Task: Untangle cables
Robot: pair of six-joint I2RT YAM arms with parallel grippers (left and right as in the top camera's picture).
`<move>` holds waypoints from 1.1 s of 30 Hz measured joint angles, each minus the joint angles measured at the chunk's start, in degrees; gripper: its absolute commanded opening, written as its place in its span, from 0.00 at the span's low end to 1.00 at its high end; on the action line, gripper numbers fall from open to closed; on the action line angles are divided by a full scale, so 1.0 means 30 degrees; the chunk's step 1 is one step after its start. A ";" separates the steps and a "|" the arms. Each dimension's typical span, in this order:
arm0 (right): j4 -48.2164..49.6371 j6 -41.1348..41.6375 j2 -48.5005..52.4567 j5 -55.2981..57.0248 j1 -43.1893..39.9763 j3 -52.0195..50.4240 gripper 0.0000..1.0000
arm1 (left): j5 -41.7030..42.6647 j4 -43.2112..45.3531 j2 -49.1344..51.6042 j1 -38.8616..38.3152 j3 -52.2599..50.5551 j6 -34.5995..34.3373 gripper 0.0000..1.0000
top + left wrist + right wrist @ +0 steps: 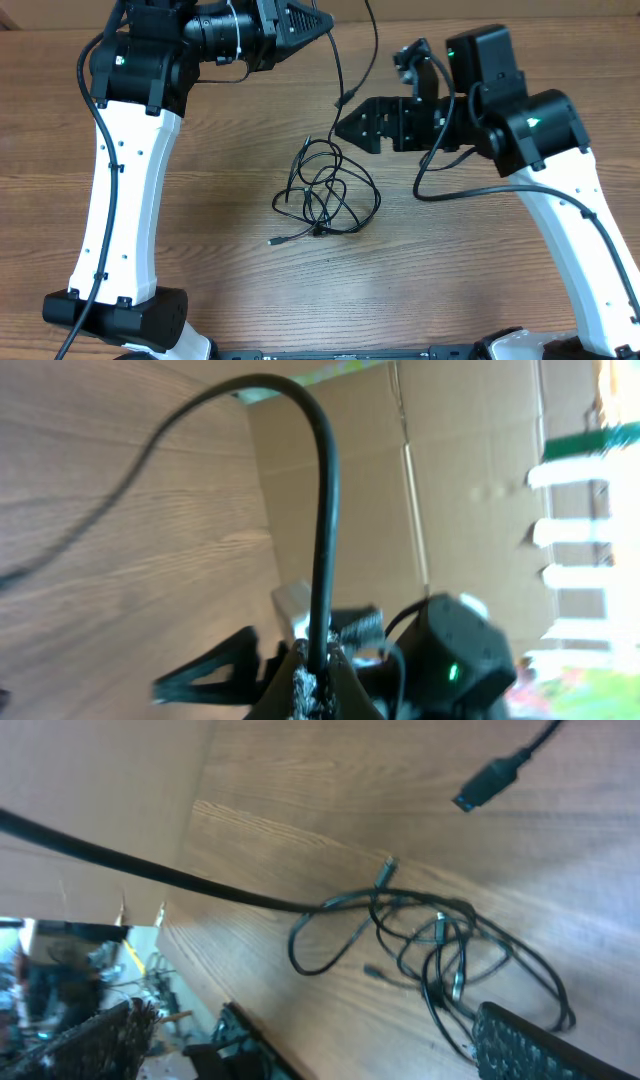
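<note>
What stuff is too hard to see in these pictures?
- Overhead: how many cables make the tangle; the strands are too thin and overlap.
- Left wrist: where the held cable ends; the left edge cuts it off.
- Right wrist: what kind of plug dangles; too blurred.

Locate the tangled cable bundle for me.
Overhead view: the cable bundle lies on the wooden table, centred side to side. It sits just toward the robot from the open right gripper, not touching it.
</note>
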 measured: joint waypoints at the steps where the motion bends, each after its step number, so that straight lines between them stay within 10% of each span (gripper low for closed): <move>1: 0.0291 -0.0073 0.0000 0.0189 0.0226 0.0000 1.00 | 0.0000 0.0204 0.0000 0.0000 0.0000 -0.0736 0.04; 10: 0.3016 -0.0379 0.0962 0.1537 0.1188 -0.0007 0.99 | 0.0007 0.1450 0.0000 -0.0007 0.0481 -0.5348 0.04; 30: 0.4685 0.0831 0.1705 0.1770 0.1188 -0.0015 0.04 | -0.0306 0.1515 0.0000 -0.0007 0.1035 -0.7533 0.04; 33: 0.4969 0.1100 0.1712 0.1588 0.1188 -0.0022 0.04 | -0.0539 0.1443 0.0000 -0.0007 0.1035 -0.7533 0.04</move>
